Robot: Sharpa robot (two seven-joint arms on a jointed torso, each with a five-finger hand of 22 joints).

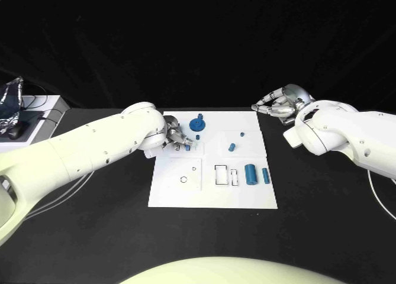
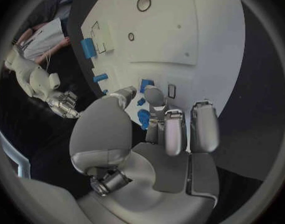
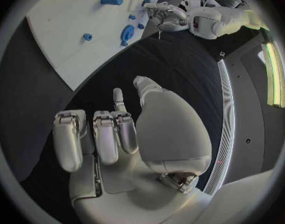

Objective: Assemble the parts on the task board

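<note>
Blue plastic parts are sitting on the white rectangular task board (image 1: 176, 198) — assembly is under way.

The silver left hand (image 1: 176, 140) is hovering at the board's far left corner, fingertips (image 2: 156, 95) just beside a small blue peg (image 1: 188, 148); whether it is pinching anything, I cannot tell. The silver right hand (image 1: 282, 105) is resting off the board over the black tabletop (image 1: 95, 236), fingers curled, holding nothing. Best approach, I judge: be lowering slowly and keeping the peg upright over its hole — the round blue knob (image 1: 199, 124) is standing close by.

We count one white board (image 1: 211, 195), two arms, two hands, left (image 1: 177, 139) and right (image 1: 279, 106), two large blue cylinders near right (image 1: 251, 176), one blue disc far (image 1: 199, 124), several smaller blue parts (image 1: 232, 146).
</note>
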